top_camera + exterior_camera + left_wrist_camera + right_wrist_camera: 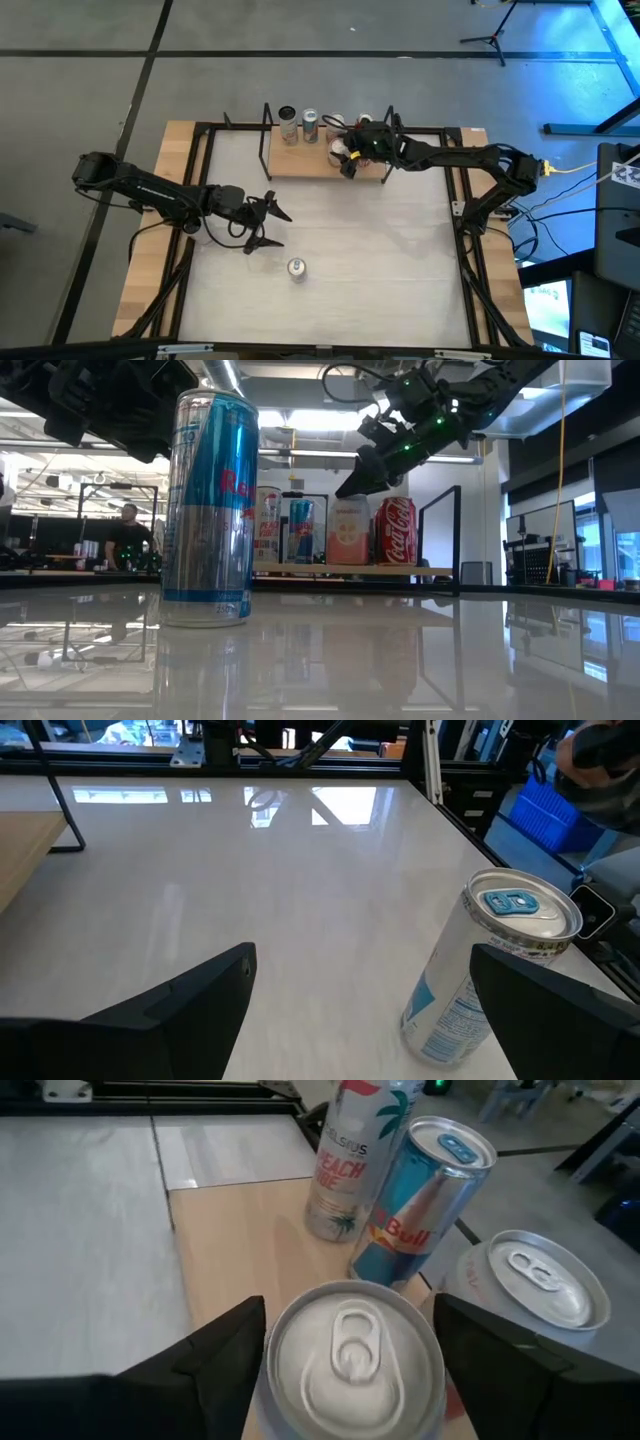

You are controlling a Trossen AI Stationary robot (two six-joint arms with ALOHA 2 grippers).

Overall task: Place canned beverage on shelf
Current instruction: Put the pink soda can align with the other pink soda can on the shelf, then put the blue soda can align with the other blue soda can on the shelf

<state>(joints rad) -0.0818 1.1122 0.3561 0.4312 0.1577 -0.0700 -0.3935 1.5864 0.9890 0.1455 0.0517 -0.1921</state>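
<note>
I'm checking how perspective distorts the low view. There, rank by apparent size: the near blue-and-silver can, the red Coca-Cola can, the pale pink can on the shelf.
1. Blue-and-silver can, largest only because it stands nearest the camera.
2. Pale pink can and red Coca-Cola can look about alike; not ranked.

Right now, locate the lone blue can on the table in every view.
High view: blue can, low centre, upright on the white table.
Low view: large, left foreground.
Left wrist view: lower right, between the left tool's fingers.
Right wrist view: not in it.
Shared landmark: the shelf.

Person (127, 532) beyond the white table (380, 230); tripod (490, 35).
</note>
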